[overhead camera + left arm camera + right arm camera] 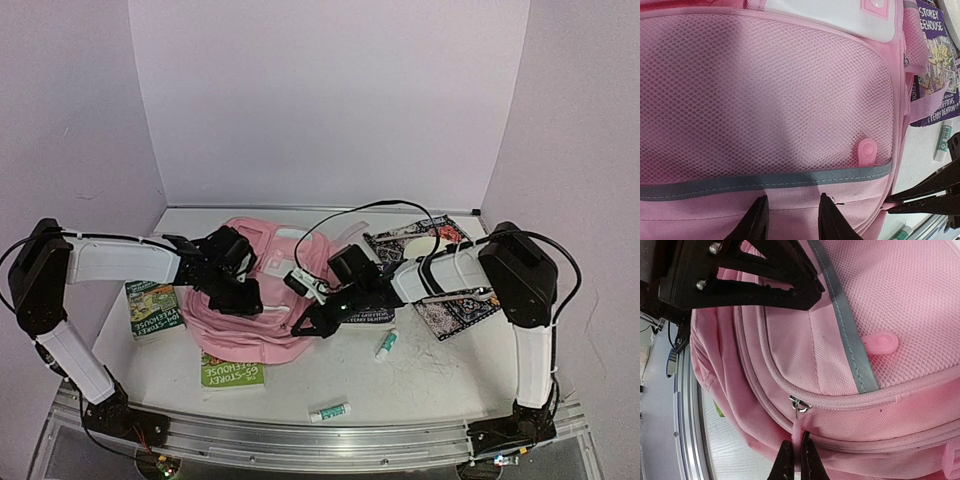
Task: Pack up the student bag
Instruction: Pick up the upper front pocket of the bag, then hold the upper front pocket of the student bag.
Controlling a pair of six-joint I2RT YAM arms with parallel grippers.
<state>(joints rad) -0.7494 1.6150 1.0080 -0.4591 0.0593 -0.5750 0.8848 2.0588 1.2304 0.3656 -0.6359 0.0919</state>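
Right hand (797, 447) was pinching the pink zipper pull (798, 430) on the student bag (240, 340), lying flat on the counter (440, 380). Left hand (792, 212), half spread, sat on its front, holding nothing. Zip looked closed, books (155, 308) and glue sticks (330, 411) all outside, so packing had barely started.

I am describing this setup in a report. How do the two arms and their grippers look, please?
Both arms match. The left arm and right arm have white link covers between bulky black joint housings. Black cables loop loose above the right arm. Each gripper is black with two slim, pointed fingers: see the left gripper and right gripper. I see no readable markings.
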